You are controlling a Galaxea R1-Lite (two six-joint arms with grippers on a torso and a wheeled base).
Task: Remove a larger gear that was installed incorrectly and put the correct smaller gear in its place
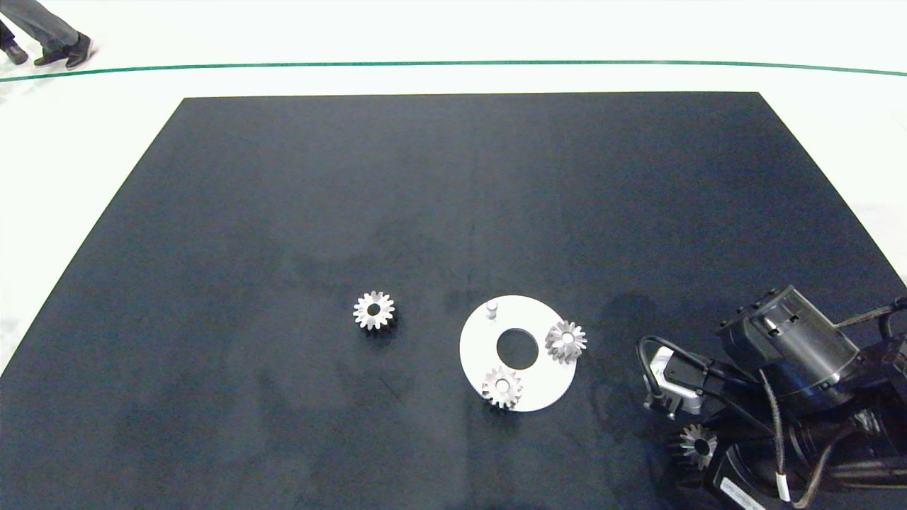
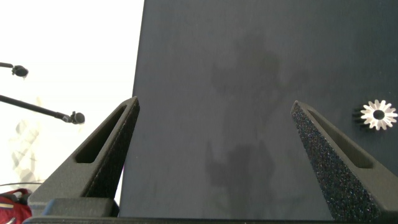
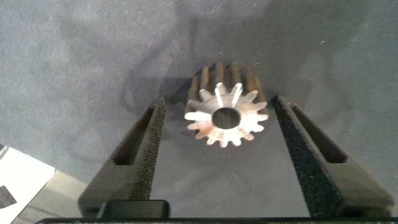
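Note:
The smaller gear (image 3: 225, 117), with a star-like face, a wide dark hole and dark sides, sits between the fingers of my right gripper (image 3: 219, 99). The jaws stand open, with a slim gap on each side of it. In the head view this gear (image 1: 698, 445) shows at the mat's near right, beside my right arm (image 1: 786, 354). The larger gear (image 1: 373, 310), pale with chunky teeth, lies alone on the mat left of the white round plate (image 1: 538, 386). It also shows in the left wrist view (image 2: 378, 114). My left gripper (image 2: 214, 102) hangs open and empty over the mat's left edge.
The plate carries two silver gears (image 1: 565, 341) (image 1: 502, 387), a bare peg (image 1: 491, 309) at its far side and a centre hole (image 1: 517, 348). The black mat (image 1: 283, 212) covers most of the table. A person's shoes (image 1: 67, 53) show at the far left.

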